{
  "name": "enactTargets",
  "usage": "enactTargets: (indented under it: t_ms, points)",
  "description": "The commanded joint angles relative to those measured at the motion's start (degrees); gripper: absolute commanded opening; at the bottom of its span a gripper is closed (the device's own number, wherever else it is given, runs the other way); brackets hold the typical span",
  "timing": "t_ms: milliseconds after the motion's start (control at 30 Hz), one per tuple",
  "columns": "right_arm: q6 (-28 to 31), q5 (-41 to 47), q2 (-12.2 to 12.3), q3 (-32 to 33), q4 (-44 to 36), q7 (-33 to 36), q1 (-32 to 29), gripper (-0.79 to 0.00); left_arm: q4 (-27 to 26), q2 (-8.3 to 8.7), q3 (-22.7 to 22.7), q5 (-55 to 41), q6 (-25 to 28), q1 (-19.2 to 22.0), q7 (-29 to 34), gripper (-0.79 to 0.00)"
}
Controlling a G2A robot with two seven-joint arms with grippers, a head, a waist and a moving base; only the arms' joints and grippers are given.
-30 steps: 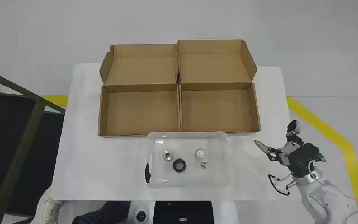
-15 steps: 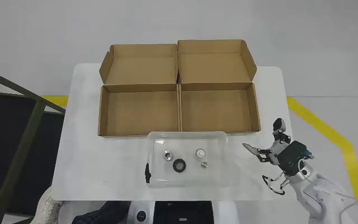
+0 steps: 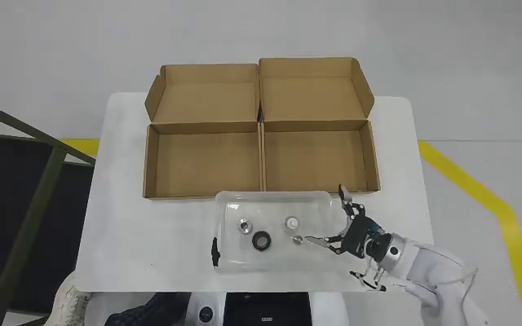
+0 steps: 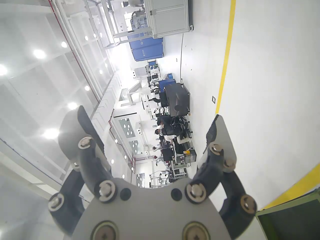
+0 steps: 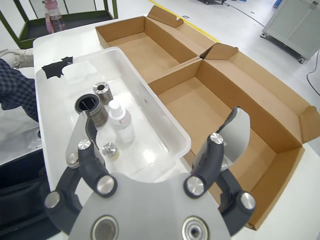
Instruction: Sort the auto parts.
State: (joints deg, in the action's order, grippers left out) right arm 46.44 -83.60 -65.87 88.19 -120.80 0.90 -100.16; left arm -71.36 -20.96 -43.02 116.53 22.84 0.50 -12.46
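Far left: left gripper (image 4: 148,116), fingers spread wide with nothing between them, aimed off into the room and away from the table (image 3: 122,163); no use for the coming pick as it stands.

At the back of the table: left box (image 3: 204,167) and right box (image 3: 314,159), side by side and touching. In front of them: clear tray (image 3: 273,196), with all four parts inside.

Left to right in the tray:
- metal sleeve (image 3: 243,226), upright, bore up
- dark ring (image 3: 261,240), just beside the sleeve and nearer the robot, also bore up
- white bottle (image 3: 291,222), standing cap up, so long axis vertical
- small stud (image 3: 298,240), near the bottle's foot

Right of these, over the tray's right end: right gripper (image 3: 324,214), spread wide and holding nothing, one fingertip just beside the stud, the other toward the right box.

Judging by this: right arm plainly the nearer. Every part to the gripper's left, stud and bottle closest. Likely a short shift left and down before any closing, jaws set across the chosen part.
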Motion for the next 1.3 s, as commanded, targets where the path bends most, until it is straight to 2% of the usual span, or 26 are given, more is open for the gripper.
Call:
enactTargets:
  t_ms: [0, 400, 867, 1000, 1033, 1067, 1100, 1133, 1267]
  points:
    - [0.6, -0.5, 0.09, -1.24, -0.67, 1.23, 0.27, 0.0, 0.0, 0.0, 0.0, 0.0, 0.0, 0.0, 0.0, 0.0]
    - [1.5, -1.07, 0.21, -9.85, 0.67, 10.01, 3.85, 0.0, 0.0, 0.0, 0.0, 0.0, 0.0, 0.0, 0.0, 0.0]
    - [-0.95, 0.61, 0.31, -14.4, 4.61, 17.9, 8.68, 0.0, 0.0, 0.0, 0.0, 0.0, 0.0, 0.0, 0.0, 0.0]
    - [-1.64, 0.97, 0.39, -14.98, 5.44, 19.33, 9.45, -0.108, 0.0, 0.0, 0.0, 0.0, 0.0, 0.0, 0.0, 0.0]
    - [-1.82, 1.07, 0.42, -15.1, 5.6, 19.64, 9.62, -0.166, 0.0, 0.0, 0.0, 0.0, 0.0, 0.0, 0.0, 0.0]
    - [-2.0, 1.21, 0.44, -15.19, 5.79, 19.84, 9.8, -0.265, 0.0, 0.0, 0.0, 0.0, 0.0, 0.0, 0.0, 0.0]
    - [-2.31, 1.39, 0.46, -15.23, 6.01, 20.01, 9.97, -0.317, 0.0, 0.0, 0.0, 0.0, 0.0, 0.0, 0.0, 0.0]
    - [-2.65, 1.5, 0.48, -15.26, 6.19, 20.2, 10.13, -0.317, 0.0, 0.0, 0.0, 0.0, 0.0, 0.0, 0.0, 0.0]
    - [-3.58, 1.6, 0.57, -15.57, 6.7, 21.03, 10.6, -0.397, 0.0, 0.0, 0.0, 0.0, 0.0, 0.0, 0.0, 0.0]
